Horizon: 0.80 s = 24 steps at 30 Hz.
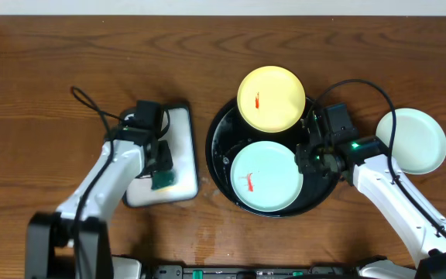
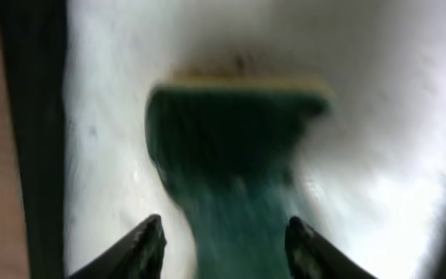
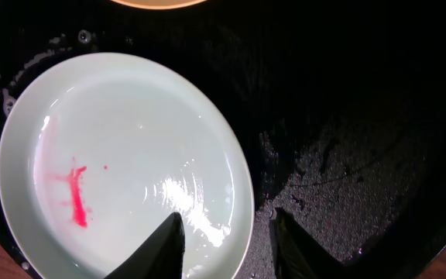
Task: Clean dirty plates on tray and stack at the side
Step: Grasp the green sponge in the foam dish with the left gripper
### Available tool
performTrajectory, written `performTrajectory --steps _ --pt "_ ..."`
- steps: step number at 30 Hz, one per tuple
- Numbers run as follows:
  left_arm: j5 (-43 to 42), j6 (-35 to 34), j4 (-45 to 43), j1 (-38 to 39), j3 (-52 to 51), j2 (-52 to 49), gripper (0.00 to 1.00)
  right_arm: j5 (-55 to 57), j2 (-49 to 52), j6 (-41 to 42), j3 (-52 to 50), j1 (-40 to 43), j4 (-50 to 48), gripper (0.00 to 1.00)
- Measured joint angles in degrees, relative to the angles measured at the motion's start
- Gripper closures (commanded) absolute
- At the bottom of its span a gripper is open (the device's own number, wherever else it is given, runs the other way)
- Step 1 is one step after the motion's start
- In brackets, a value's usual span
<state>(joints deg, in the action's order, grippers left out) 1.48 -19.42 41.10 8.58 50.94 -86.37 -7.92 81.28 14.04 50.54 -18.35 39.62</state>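
Plates look one-third done: a mint plate (image 1: 413, 140) lies clean on the bench (image 1: 45, 70) beside the black tray (image 1: 220, 147), while the yellow plate (image 1: 270, 98) and the second mint plate (image 1: 265, 177) lie in it, smeared red. Astride that plate's rim the right fingers (image 3: 169, 248) stand apart; the left fingers (image 2: 147, 248) flank the sponge (image 2: 238, 132), grip impossible to tell through blur

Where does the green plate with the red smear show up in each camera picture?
Overhead: the smeared green plate lies in the lower part of the black tray, right of centre.
Left wrist: not in it.
Right wrist: the plate fills the left half.
Shared landmark: its red smear.
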Motion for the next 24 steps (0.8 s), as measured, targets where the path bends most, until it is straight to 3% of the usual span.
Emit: performTrajectory --steps 5,12,13,17,24 --pt "-5.6 -0.2 1.9 0.0 0.2 1.9 0.47 0.0 0.0 0.0 0.0 0.0 0.0 0.64" --pt "-6.2 -2.6 -4.1 0.0 -4.7 -1.6 0.48 0.0 0.0 0.0 0.0 0.0 0.0 0.63" --pt "-5.8 -3.2 -5.4 0.0 -5.5 -2.3 0.53 0.0 0.0 0.0 0.0 0.0 0.1 0.63" --pt "-5.7 -5.3 -8.4 0.1 -6.4 -3.5 0.92 0.0 0.0 0.0 0.0 0.0 0.1 0.63" --pt "-5.7 -5.6 -6.9 0.2 -5.4 -3.7 0.92 0.0 0.0 0.0 0.0 0.0 0.1 0.64"
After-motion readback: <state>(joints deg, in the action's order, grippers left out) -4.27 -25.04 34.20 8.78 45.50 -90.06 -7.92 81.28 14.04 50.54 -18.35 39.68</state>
